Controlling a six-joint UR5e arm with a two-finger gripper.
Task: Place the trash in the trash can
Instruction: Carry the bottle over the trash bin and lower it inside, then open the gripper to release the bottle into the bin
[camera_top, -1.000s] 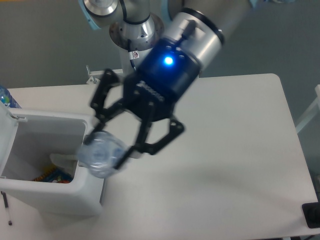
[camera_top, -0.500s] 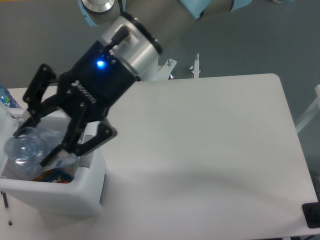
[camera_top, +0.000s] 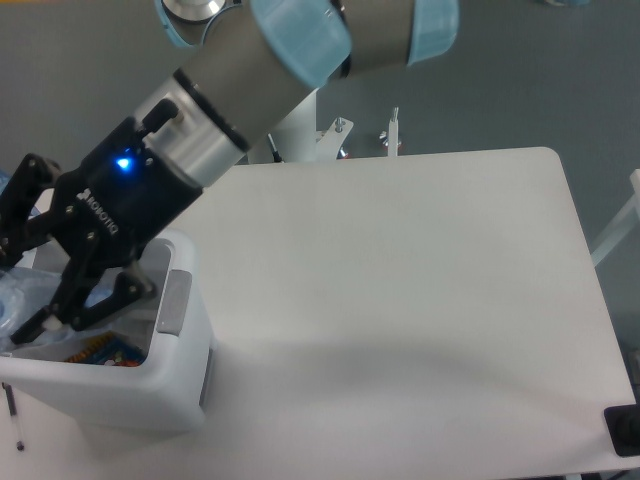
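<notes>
The trash can (camera_top: 110, 390) is a white bin with a grey handle panel (camera_top: 172, 300), standing at the table's front left corner. My gripper (camera_top: 24, 293) hangs over its open top, reaching down to the left. Its black fingers (camera_top: 95, 293) are closed around a clear crinkled plastic water bottle (camera_top: 12, 305), which sits just above the bin's opening at the frame's left edge. Part of the bottle is cut off by the frame. Something colourful (camera_top: 100, 350) lies at the bottom of the can.
The white table (camera_top: 420, 280) stretches right of the bin. A metal bracket (camera_top: 390, 130) stands at its back edge. A black object (camera_top: 625, 430) sits past the front right corner. The arm's wide body crosses above the bin.
The gripper has swung left with the bottle, from beside the bin's right wall to over its opening, and now sits lower and further left.
</notes>
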